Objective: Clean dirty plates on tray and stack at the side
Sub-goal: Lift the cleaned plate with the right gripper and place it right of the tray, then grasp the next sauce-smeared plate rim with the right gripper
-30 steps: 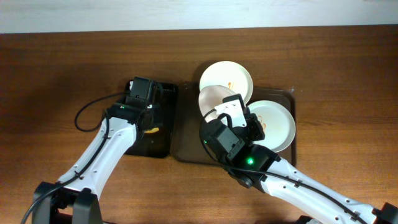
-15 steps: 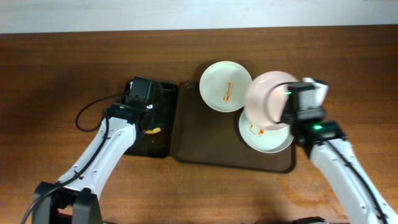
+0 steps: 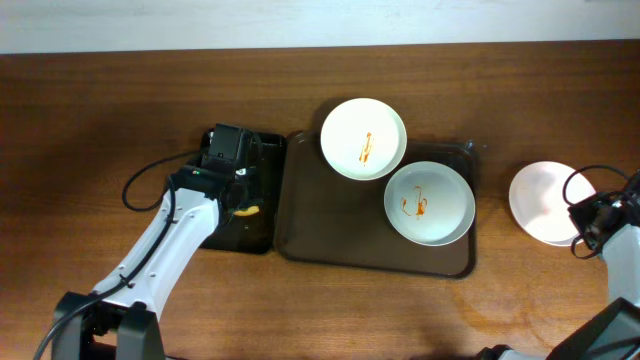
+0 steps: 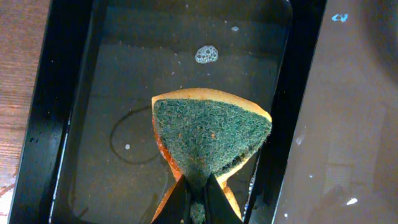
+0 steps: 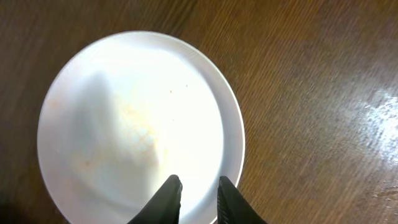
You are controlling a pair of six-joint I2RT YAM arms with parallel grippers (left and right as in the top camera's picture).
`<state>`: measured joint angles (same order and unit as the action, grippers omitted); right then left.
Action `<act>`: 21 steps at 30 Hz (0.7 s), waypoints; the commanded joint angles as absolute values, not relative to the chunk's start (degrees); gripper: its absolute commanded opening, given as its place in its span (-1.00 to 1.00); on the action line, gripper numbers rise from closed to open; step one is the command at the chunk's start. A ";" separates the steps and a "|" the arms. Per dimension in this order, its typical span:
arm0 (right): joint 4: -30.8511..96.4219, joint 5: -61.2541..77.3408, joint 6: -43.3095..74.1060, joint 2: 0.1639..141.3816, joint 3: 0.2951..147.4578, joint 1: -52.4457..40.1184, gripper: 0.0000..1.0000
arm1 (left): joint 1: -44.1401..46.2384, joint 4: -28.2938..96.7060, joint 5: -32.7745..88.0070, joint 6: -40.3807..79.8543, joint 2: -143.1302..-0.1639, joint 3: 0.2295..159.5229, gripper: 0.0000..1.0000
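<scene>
Black plastic forms the shallow basin [image 3: 262, 232] at the left of the desk [image 3: 80, 130]. The left jaws hang over it, pinched shut on the middle of a sponge [image 4: 208, 140]. In the left wrist view the sponge fans out ahead of the jaws as a folded wedge, green scouring face up with an orange edge behind it. Farther ahead of the jaws, on the basin's wet floor, sits a small cluster of bubbles [image 4: 206, 55].

Just right of these jaws, against the basin's side, lies the brown tray [image 3: 330, 230] with two dirty plates. The far plate [image 3: 363, 138] overhangs the tray's back edge and has an orange streak at its middle. The near plate [image 3: 429, 203] lies wholly inside the tray, just beside the first and to its right, also smeared orange. Both are well apart from either pair of jaws.

At the far right, off the tray, a white plate [image 3: 545, 203] lies flat on the desk, with only a faint tan haze on it. The right jaws hover over its near rim. In the right wrist view the two fingertips [image 5: 166, 198] stand a narrow gap apart with plate surface showing between them. Both are above the plate's upper face, gripping nothing. Most of the plate spreads ahead and to the left of the jaws.
</scene>
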<state>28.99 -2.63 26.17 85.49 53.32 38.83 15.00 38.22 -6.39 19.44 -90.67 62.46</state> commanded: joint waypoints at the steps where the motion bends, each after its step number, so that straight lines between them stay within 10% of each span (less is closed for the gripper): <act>1: 28.71 2.90 24.32 85.97 54.43 38.98 -0.57 | 14.72 38.24 -6.20 18.76 -91.07 62.50 -1.00; 5: 30.33 11.64 13.67 86.32 54.43 35.11 -0.92 | 14.72 38.44 -6.20 18.76 -91.07 62.50 -1.00; 21: 21.15 10.98 5.85 101.75 54.43 9.19 -0.92 | 14.72 38.70 -5.34 18.76 -91.07 62.50 -1.00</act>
<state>21.96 9.54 6.04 101.38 53.47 11.94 15.00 38.76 -5.80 19.44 -90.67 62.46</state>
